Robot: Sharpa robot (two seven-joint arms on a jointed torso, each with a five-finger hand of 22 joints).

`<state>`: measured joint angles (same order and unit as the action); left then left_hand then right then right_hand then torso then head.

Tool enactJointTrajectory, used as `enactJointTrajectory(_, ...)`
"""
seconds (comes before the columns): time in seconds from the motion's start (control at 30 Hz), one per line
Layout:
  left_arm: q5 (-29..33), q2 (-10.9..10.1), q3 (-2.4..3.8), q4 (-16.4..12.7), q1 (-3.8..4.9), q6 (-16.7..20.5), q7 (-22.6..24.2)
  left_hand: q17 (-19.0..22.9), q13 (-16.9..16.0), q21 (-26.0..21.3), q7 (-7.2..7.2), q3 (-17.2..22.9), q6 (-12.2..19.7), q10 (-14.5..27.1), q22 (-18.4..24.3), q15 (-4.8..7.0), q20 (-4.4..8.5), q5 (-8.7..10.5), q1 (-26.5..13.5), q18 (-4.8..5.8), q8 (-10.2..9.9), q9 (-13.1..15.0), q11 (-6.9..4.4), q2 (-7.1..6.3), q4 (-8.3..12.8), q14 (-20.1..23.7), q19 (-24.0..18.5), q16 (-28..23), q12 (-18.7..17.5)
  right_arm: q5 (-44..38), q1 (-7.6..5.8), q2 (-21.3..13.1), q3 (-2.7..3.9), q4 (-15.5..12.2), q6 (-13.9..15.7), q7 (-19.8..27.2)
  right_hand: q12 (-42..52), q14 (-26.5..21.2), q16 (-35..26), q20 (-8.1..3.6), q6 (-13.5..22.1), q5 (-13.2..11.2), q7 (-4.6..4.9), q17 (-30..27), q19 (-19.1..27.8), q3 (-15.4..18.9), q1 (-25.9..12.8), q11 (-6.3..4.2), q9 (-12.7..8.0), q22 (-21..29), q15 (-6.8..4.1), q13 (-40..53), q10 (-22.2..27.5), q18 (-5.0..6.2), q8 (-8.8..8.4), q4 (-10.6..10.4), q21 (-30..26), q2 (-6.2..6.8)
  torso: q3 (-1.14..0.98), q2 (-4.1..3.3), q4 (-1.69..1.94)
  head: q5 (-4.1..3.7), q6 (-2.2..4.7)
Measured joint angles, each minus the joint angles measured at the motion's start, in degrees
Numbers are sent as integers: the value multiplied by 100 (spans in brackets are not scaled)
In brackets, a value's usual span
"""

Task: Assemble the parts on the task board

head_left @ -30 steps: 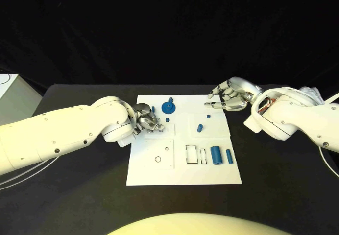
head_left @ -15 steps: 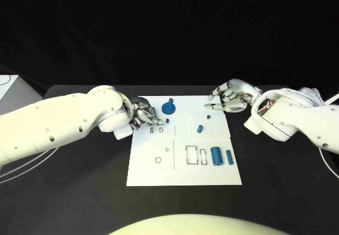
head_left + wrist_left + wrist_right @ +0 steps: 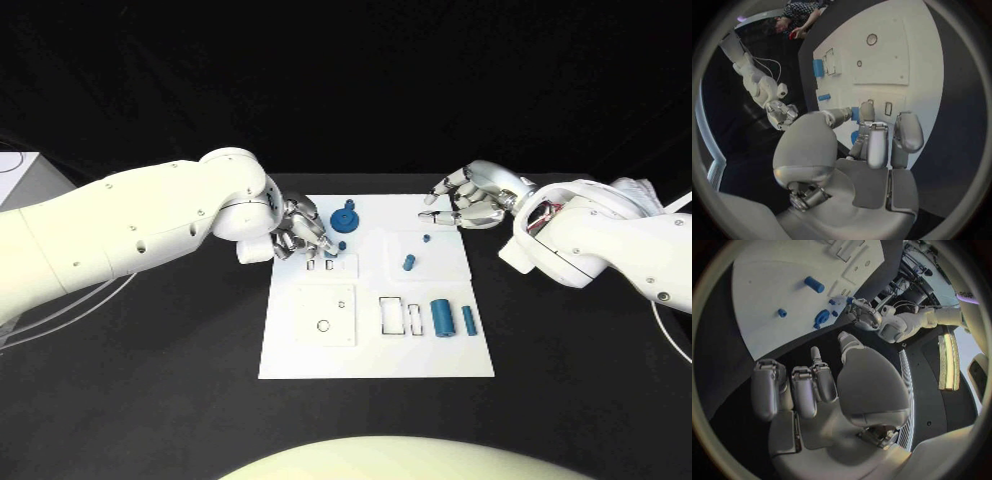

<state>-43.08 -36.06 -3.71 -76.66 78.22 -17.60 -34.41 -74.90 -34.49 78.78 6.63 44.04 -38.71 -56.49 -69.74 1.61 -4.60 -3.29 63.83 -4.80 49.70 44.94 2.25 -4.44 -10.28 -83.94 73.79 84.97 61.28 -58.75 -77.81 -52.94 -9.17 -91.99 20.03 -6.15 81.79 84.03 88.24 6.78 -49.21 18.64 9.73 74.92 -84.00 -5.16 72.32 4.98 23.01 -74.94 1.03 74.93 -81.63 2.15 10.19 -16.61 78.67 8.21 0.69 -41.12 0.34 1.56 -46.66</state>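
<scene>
We see our left hand (image 3: 303,232) pinching a blue part (image 3: 855,114) over the board (image 3: 375,345); a gear (image 3: 343,217) sits just beside it. Our right hand (image 3: 469,198) hovers empty, fingers apart.

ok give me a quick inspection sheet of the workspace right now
surface: black table, white task board in the middle
job's things: blue gear-like part near the board's far edge; small blue pieces mid-board; two blue cylinders beside the rectangular slots
clutter: nothing seen
hands: left hand over the board's far left corner, a blue part between its fingers; right hand near the far right corner, fingers apart, holding nothing
cables: white cables by the right arm
surroundings: white box at the left edge
</scene>
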Motion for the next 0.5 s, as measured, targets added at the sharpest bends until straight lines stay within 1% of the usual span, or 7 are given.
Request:
enactJointTrajectory(0.1,-6,129,-69,151,80,-196,-31,0,-82,33,0,1,1,0,-52,0,0,0,-209,0,134,72,0,40,1,0,0,27,112,4,0,13,-3,20,49,25,-94,0,-51,0,0,22,0,0,0,0,30,8,-10,0,0,0,83,0,0,0,-171,-30,0,1,2,7,-2)
enactJointTrajectory(0.13,-8,178,-96,205,109,-265,-43,0,-143,37,0,169,1,-3,-71,0,-1,2,-327,0,167,82,-3,51,169,0,1,46,180,14,0,22,-3,32,93,49,-355,-1,-229,-22,32,47,7,0,153,-18,108,6,-15,1,0,0,330,113,25,17,-606,-70,0,1,2,10,-3)
enactJointTrajectory(0.23,-13,273,-148,297,159,-378,-68,0,-240,82,1,215,2,-83,-114,0,-21,-20,-540,0,217,109,-28,76,215,0,26,72,298,62,1,50,-5,64,250,135,-1383,-91,-1154,-44,116,114,-8,-431,895,-147,316,5,-33,659,-64,-578,1206,493,58,15,-2386,-63,0,3,4,21,-3)
enactJointTrajectory(0.3,-19,325,-173,336,183,-423,-82,0,-341,141,0,512,1,-178,-184,0,12,-192,-811,0,260,136,-16,88,513,0,83,127,415,122,2,70,-7,85,416,234,-2309,-440,-2014,-43,147,191,-6,-1263,1424,-251,392,58,-34,1507,-58,-1416,1883,689,88,9,-3790,-25,0,4,7,27,-3)
enactJointTrajectory(0.33,-25,342,-180,345,190,-432,-87,0,-373,151,0,510,0,-202,-217,0,20,-300,-871,0,286,136,-32,96,515,0,107,127,451,151,2,76,-8,91,489,281,-2788,-653,-2506,-30,179,221,8,-1714,1659,-310,425,101,-34,1916,-54,-1874,2206,770,113,11,-4428,3,0,4,7,31,-3)
enactJointTrajectory(0.4,-48,375,-197,363,203,-434,-96,0,-472,214,-2,479,-5,-313,-296,0,30,-608,-977,1,334,151,-43,93,547,0,178,177,541,230,2,93,-9,111,669,406,-3390,-1143,-3776,-1,200,259,15,-2782,1847,-463,463,119,-32,2455,-12,-2486,2560,804,191,11,-5180,40,3,4,9,33,-3)
enactJointTrajectory(0.5,-84,414,-218,380,214,-420,-104,0,-589,279,7,457,-57,-437,-397,0,61,-914,-1137,1,366,182,-83,97,571,0,251,217,637,358,2,110,-10,135,900,587,-3936,-1425,-4682,62,223,279,35,-3220,1977,-709,555,117,-18,2974,47,-3090,2711,805,289,11,-5800,72,5,3,10,38,-3)
